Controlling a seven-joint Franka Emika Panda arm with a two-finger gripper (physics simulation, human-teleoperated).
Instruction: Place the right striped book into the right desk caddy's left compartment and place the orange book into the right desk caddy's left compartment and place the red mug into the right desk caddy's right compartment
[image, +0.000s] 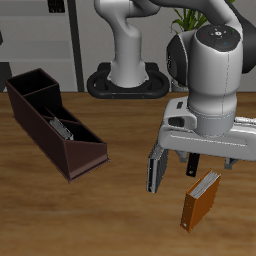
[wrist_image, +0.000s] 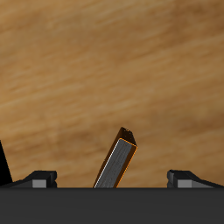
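A: Quick pass. Gripper hangs over the table, near the front edge, above the orange book. Jaws?

B: Spread apart, nothing between them. In the wrist view the two fingertips sit wide to either side, and the orange book stands between them but lower, on the wood, touching neither.

A: Book pose?

B: Upright on one edge, slightly tilted, orange cover facing the camera in the exterior view, pale page edge showing from the wrist.

A: Other books?

B: A dark striped book stands upright just beside the gripper, partly hidden by the arm (can't tell whether it's the lighter or the darker one). Another striped book lies inside the right desk caddy, in the left compartment, leaning against the wall.

A: Caddy position?

B: Well apart from the gripper, set diagonally, low sloped end pointing to the front edge, taller back compartment farther back. That section looks bare inside.

A: Red mug?

B: Not visible in either view.
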